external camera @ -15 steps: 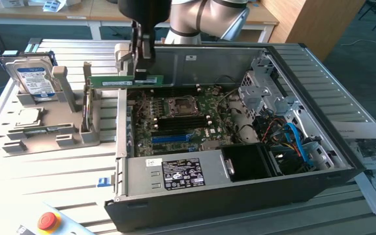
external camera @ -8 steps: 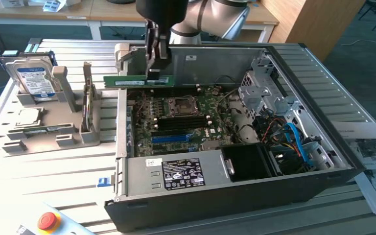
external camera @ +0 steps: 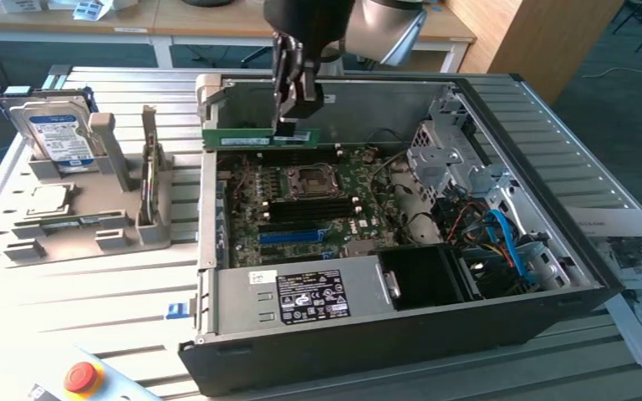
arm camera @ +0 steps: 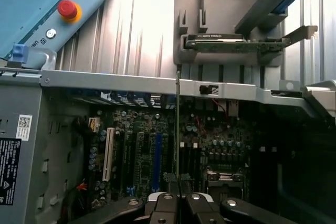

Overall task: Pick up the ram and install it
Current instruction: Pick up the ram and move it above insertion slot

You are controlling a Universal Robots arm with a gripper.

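Note:
The ram (external camera: pixel 237 138) is a long green stick held level over the far left part of the open computer case (external camera: pixel 588 276). My gripper (external camera: pixel 297 125) comes down from above and is shut on the ram near its end towards the exterior view's right. In the wrist view the ram (arm camera: pixel 177 119) shows edge-on as a thin line running out from between my gripper's (arm camera: pixel 178 202) fingers, over the motherboard (arm camera: pixel 142 150). The black memory slots (external camera: pixel 304 214) lie on the motherboard (external camera: pixel 349 180) just nearer than the processor socket (external camera: pixel 308 180), below and in front of the ram.
A grey fixture (external camera: pixel 131 238) at the exterior view's left holds a hard drive (external camera: pixel 59 134), a square silver processor chip (external camera: pixel 49 200) and a card standing on edge (external camera: pixel 150 159). A red stop button (external camera: pixel 81 376) sits at the front. The power supply (external camera: pixel 298 296), cables (external camera: pixel 500 230) and drive cage (external camera: pixel 450 150) crowd the case.

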